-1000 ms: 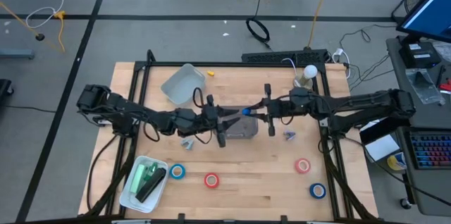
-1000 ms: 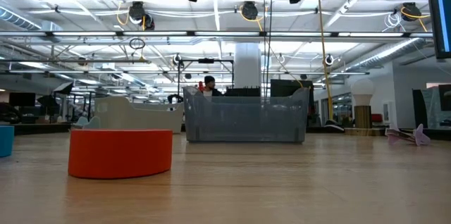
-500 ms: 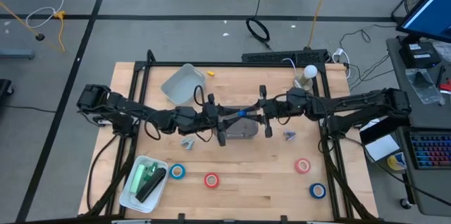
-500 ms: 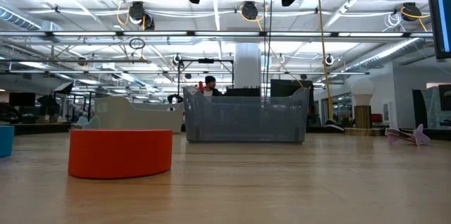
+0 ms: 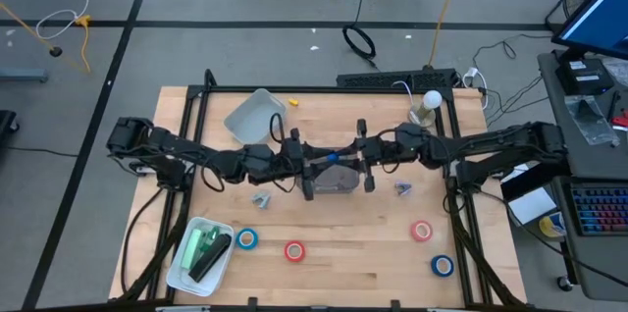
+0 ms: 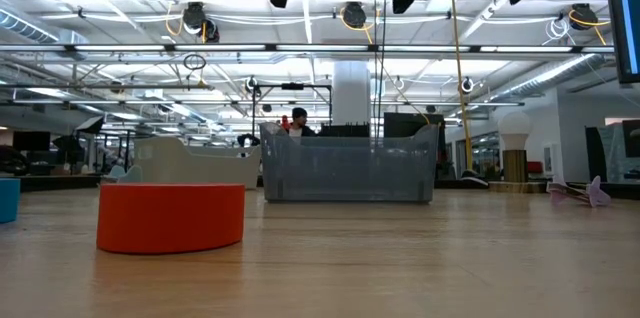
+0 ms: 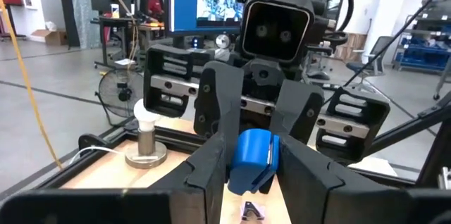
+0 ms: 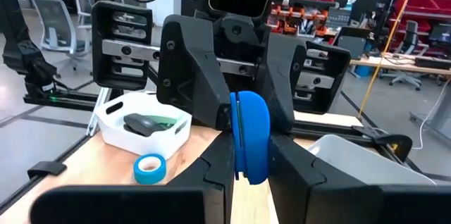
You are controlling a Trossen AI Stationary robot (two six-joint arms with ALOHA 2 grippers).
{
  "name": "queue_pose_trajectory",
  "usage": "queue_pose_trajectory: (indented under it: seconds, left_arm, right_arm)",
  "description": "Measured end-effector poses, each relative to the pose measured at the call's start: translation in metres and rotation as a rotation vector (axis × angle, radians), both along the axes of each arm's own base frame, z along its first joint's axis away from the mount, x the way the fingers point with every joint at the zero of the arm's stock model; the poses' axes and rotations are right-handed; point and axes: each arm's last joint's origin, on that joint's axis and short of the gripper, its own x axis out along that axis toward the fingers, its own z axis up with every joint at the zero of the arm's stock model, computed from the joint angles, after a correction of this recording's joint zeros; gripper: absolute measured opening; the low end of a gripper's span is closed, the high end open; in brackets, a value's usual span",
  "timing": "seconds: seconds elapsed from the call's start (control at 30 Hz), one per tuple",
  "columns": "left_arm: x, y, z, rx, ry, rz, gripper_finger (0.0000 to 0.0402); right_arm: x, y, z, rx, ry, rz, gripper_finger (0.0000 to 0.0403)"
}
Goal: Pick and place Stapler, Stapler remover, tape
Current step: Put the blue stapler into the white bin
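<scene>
A small blue stapler (image 5: 337, 158) hangs in the air over the grey bin (image 5: 335, 183), between my two grippers, which face each other at the table's middle. My left gripper (image 7: 252, 171) and my right gripper (image 8: 250, 164) both point level, but only the right one is shut on it. Two pale purple stapler removers (image 5: 260, 197) (image 5: 402, 188) lie on the table beside the bin. Tape rolls rest flat near the front edge: blue (image 5: 246, 239), red (image 5: 294, 250), red (image 5: 422, 231), blue (image 5: 443, 266). The low view shows the red roll (image 6: 170, 217) close up. My left gripper has the blue stapler's lower part (image 7: 243, 171) between its two part-open fingers, coming level from the table's left. The stapler is lifted clear above the grey bin. My right gripper pinches the stapler's two flat sides (image 8: 243, 150) between its two fingers, coming level from the table's right. Its fingers (image 7: 220, 108) meet the same stapler from the opposite side to my left gripper's.
A white tray (image 5: 186, 271) at the front left holds a green and a black stapler. A pale bin (image 5: 253, 118) stands upright, at an angle, at the back left. A lamp-like stand (image 5: 429, 104) stands at the back right. Black frame rails run along the table's sides.
My right gripper has moved toward the table's left, closer to my left gripper, and rolled slightly. The blue stapler has stayed lifted over the grey bin.
</scene>
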Motion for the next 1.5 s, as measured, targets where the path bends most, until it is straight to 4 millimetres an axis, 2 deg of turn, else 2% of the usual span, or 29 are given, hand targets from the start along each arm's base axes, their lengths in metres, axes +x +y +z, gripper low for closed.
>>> queue_pose_trajectory:
  seconds: [0.4,0.6,0.83,1.13,1.4,1.5]
  left_arm:
    - [0.0,0.002,0.0,-0.03,0.001,0.005,0.0118]
    - [0.0,0.003,0.0,-0.036,0.0,0.002,0.007]
    - [0.0,0.003,-0.001,-0.042,-0.002,0.002,0.007]
    - [-0.001,0.004,0.0,-0.034,0.0,0.042,0.0065]
    - [-0.003,0.006,0.002,0.0,0.026,0.09,0.0064]
    - [-0.009,0.006,0.009,0.012,0.036,0.105,0.0064]
  right_arm:
    - [0.001,-0.002,-0.001,0.026,-0.003,-0.008,0.0055]
    - [0.001,-0.002,0.0,0.049,-0.005,-0.007,0.0055]
    - [0.001,-0.002,0.0,0.066,-0.005,0.013,0.006]
    - [0.001,-0.002,-0.002,0.074,0.023,0.008,0.0133]
    - [-0.003,-0.001,-0.015,0.111,0.193,0.001,0.0194]
    - [-0.009,-0.001,-0.02,0.115,0.274,-0.003,0.0207]
